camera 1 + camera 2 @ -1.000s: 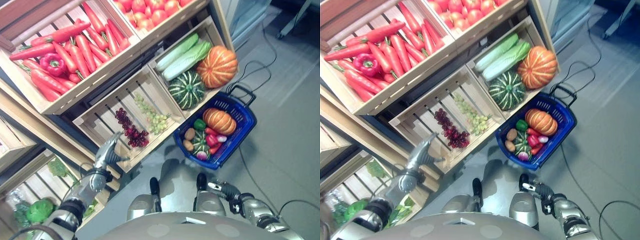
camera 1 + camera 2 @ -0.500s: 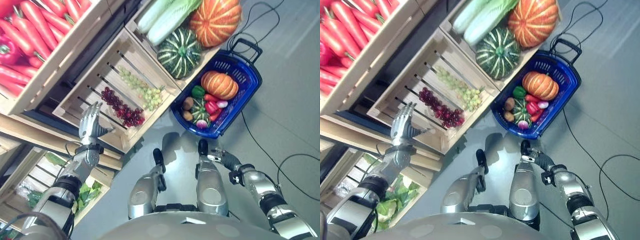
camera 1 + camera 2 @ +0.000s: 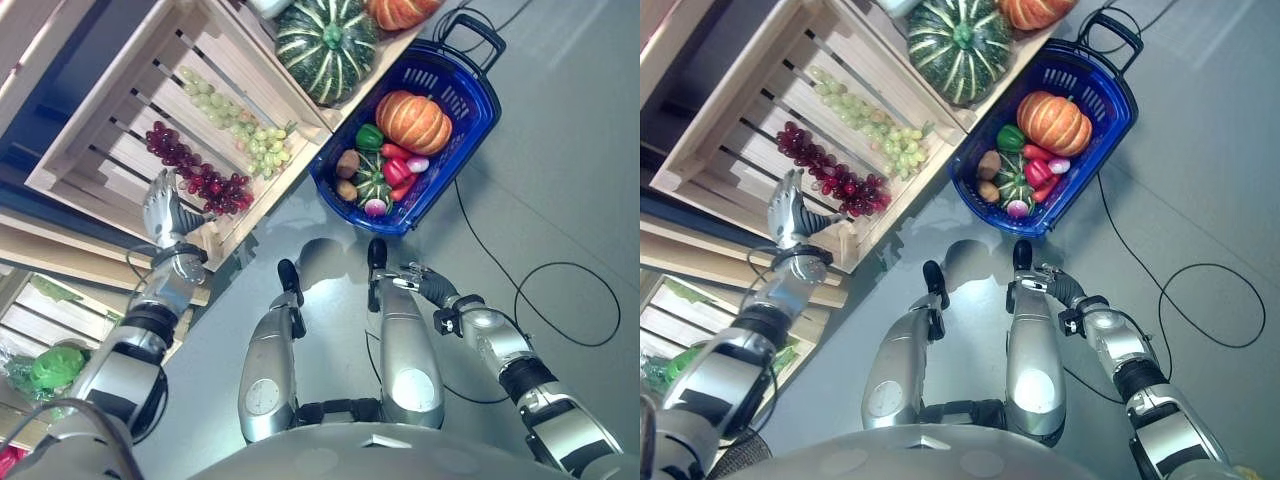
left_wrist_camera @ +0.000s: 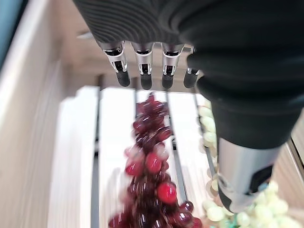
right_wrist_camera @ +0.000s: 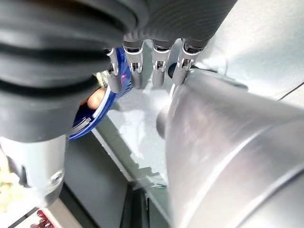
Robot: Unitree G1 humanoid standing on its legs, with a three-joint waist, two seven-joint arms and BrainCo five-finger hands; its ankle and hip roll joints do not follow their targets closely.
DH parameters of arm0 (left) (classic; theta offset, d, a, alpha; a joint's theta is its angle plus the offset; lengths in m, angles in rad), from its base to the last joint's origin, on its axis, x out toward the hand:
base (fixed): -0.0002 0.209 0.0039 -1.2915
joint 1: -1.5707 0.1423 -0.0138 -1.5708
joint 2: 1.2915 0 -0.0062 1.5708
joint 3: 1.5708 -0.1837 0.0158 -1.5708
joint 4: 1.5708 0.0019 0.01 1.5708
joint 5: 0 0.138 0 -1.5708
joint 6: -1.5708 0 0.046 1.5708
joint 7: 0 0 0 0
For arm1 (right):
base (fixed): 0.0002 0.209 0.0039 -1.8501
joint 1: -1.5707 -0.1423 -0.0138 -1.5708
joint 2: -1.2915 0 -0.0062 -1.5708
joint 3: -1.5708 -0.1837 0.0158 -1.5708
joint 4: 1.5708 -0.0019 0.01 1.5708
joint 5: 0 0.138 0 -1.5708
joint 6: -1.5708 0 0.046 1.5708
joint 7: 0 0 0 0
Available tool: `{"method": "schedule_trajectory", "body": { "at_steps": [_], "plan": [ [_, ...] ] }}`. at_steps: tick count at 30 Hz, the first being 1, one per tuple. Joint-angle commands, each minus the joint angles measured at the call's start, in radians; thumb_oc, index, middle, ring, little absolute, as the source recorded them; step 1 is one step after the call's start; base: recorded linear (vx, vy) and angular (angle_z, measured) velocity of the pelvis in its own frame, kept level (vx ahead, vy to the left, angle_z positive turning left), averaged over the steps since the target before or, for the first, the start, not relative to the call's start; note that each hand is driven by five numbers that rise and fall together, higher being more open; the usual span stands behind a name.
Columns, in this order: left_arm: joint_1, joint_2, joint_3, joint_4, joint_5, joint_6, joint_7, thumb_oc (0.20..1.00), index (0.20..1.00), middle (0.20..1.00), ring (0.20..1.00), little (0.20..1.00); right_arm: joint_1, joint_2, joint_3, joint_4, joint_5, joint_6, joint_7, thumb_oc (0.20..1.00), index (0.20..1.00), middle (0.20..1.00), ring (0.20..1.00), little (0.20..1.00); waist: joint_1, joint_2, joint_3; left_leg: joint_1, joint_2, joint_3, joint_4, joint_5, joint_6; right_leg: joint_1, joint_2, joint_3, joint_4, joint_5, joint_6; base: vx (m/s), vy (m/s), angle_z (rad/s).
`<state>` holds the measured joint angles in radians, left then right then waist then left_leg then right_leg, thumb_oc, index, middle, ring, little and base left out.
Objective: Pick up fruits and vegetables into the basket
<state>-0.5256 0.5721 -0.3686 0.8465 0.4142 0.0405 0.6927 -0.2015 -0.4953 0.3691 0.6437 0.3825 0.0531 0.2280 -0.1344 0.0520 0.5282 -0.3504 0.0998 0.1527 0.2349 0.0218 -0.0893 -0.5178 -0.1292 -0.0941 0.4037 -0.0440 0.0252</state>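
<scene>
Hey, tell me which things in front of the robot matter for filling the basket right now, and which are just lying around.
Part of the job:
- blue basket, on the floor, already holding produce
- red grapes in the wooden crate
- left hand, open, at the crate's front edge by the red grapes

Just lying about:
- green grapes
- striped green squash
- right hand, open, idle

Just past the open left hand point(image 3: 163, 205) lies one slatted pale wooden crate point(image 3: 95, 130) holding two grape bunches: one dark red bunch point(image 3: 195, 180) nearest its fingertips and one pale green bunch point(image 3: 235, 125) beyond. Farther off sits one green striped squash point(image 3: 325, 45). Ahead of the right hand point(image 3: 415, 280) stands one blue plastic basket point(image 3: 470, 105) containing one ribbed orange pumpkin point(image 3: 413, 120), one green pepper point(image 3: 370, 137), one small striped green squash point(image 3: 374, 187) and two brown rounded pieces point(image 3: 347, 163).
</scene>
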Motion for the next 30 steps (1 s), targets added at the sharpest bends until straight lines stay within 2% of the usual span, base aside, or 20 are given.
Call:
{"method": "schedule_trajectory", "body": {
  "at_steps": [1, 4, 5, 7, 12, 19, 24, 30],
  "plan": [
    [0.017, 0.081, -0.045, 0.043, 0.250, 0.085, 0.080, 1.000, 1.000, 1.000, 1.000, 1.000, 0.060, -0.015, 0.029, -0.065, 0.015, -0.022, 0.010, 1.000, 1.000, 1.000, 1.000, 1.000, -0.010, -0.012, -0.012, -0.082, -0.022, 0.015, 0.093, -0.070, 0.041, -0.015, 0.000, 0.007, 0.087, -0.106, 0.039, -0.03, 0.047, -0.10],
    [0.011, 0.098, -0.084, 0.056, 0.315, 0.131, 0.086, 1.000, 1.000, 1.000, 1.000, 1.000, 0.053, -0.030, 0.028, -0.076, 0.017, -0.025, 0.008, 1.000, 1.000, 1.000, 1.000, 1.000, -0.016, -0.006, -0.009, -0.104, -0.022, 0.021, 0.105, -0.073, 0.038, -0.038, -0.002, 0.011, 0.091, -0.103, 0.039, -0.02, 0.036, -0.08],
    [0.010, 0.106, -0.115, 0.065, 0.415, 0.177, 0.107, 1.000, 1.000, 1.000, 1.000, 1.000, 0.046, -0.038, 0.028, -0.086, 0.017, -0.025, 0.001, 1.000, 1.000, 1.000, 1.000, 1.000, -0.021, 0.001, -0.009, -0.122, -0.024, 0.023, 0.115, -0.076, 0.035, -0.055, -0.004, 0.016, 0.093, -0.100, 0.040, 0.00, 0.000, 0.00],
    [0.006, 0.113, -0.137, 0.066, 0.503, 0.213, 0.121, 1.000, 1.000, 1.000, 1.000, 1.000, 0.037, -0.043, 0.031, -0.093, 0.018, -0.026, -0.005, 1.000, 1.000, 1.000, 1.000, 1.000, -0.025, 0.006, -0.008, -0.139, -0.026, 0.025, 0.123, -0.079, 0.034, -0.072, -0.006, 0.018, 0.093, -0.097, 0.041, -0.02, 0.021, -0.04],
    [0.008, 0.133, -0.185, 0.049, 0.631, 0.255, 0.065, 1.000, 1.000, 1.000, 1.000, 1.000, 0.022, -0.054, 0.032, -0.137, 0.019, -0.009, -0.027, 1.000, 1.000, 1.000, 1.000, 1.000, -0.032, 0.016, -0.008, -0.177, -0.033, 0.027, 0.144, -0.088, 0.030, -0.107, -0.008, 0.023, 0.093, -0.089, 0.043, -0.01, 0.005, -0.02],
    [0.022, 0.143, -0.222, 0.025, 0.736, 0.281, -0.047, 1.000, 1.000, 1.000, 1.000, 1.000, 0.008, -0.066, 0.030, -0.196, 0.020, 0.007, -0.051, 1.000, 1.000, 1.000, 1.000, 1.000, -0.039, 0.027, -0.008, -0.227, -0.040, 0.029, 0.171, -0.095, 0.029, -0.152, -0.009, 0.032, 0.096, -0.079, 0.047, -0.01, 0.011, -0.03],
    [0.023, 0.143, -0.233, 0.024, 0.808, 0.357, -0.089, 1.000, 1.000, 1.000, 1.000, 1.000, -0.002, -0.073, 0.034, -0.230, 0.029, 0.007, -0.073, 1.000, 1.000, 1.000, 1.000, 1.000, -0.040, 0.029, -0.008, -0.268, -0.042, 0.031, 0.184, -0.095, 0.028, -0.190, -0.009, 0.035, 0.095, -0.068, 0.051, 0.00, 0.000, 0.00],
    [0.010, 0.156, -0.229, 0.045, 0.805, 0.413, -0.066, 1.000, 1.000, 1.000, 1.000, 1.000, -0.014, -0.080, 0.036, -0.261, 0.039, -0.008, -0.094, 1.000, 1.000, 1.000, 1.000, 1.000, -0.043, 0.029, -0.008, -0.326, -0.041, 0.034, 0.210, -0.100, 0.029, -0.247, -0.006, 0.040, 0.103, -0.059, 0.052, 0.00, 0.006, -0.02]
  ]
}}
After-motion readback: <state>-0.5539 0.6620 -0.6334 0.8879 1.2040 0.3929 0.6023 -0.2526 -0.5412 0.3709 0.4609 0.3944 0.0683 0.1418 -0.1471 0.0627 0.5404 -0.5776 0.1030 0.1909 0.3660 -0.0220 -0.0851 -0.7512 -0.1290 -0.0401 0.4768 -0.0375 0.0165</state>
